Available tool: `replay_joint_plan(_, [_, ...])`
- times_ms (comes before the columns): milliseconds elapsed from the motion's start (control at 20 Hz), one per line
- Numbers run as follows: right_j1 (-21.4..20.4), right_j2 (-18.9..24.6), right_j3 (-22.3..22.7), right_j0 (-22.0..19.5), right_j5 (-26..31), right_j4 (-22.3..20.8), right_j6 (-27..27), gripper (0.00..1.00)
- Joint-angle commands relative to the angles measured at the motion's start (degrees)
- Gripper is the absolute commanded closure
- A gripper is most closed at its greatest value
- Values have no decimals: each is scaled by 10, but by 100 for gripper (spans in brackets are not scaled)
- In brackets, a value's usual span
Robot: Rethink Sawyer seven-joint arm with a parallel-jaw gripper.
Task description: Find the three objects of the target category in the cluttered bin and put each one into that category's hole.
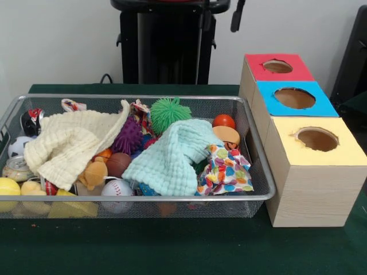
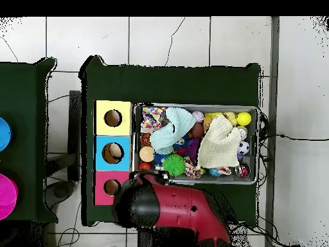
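Hand (image 1: 237, 16) raised at far side, well above bin (image 1: 261, 196).

Front camera sits low and close across the table, facing the pedestal (image 1: 166, 40) at the frame's top centre — the bin (image 1: 252, 197) fills the lower left and the three-hole box (image 1: 312, 183) runs down the right. Overhead camera hangs high, looking straight down from far off, so the table (image 2: 173, 80) takes only the middle of the frame, with the arm (image 2: 173, 209) at bottom centre. Both views share bin (image 2: 193, 105) and box (image 2: 97, 154) — here turned half round, box left of centre, bin to its right.
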Motion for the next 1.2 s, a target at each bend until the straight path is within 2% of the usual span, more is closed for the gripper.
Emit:
replay_joint_plan(50, [75,64,-94,-56,15,-49,-54,0])
replay_joint_plan(700, [149,151,-188,-145,32,-110,-124,0])
replay_joint_plan(1050, [184,184,-228,-159,27,-149,-118,0])
replay_joint_plan(1200, [183,200,-231,-164,37,-155,-120,0])
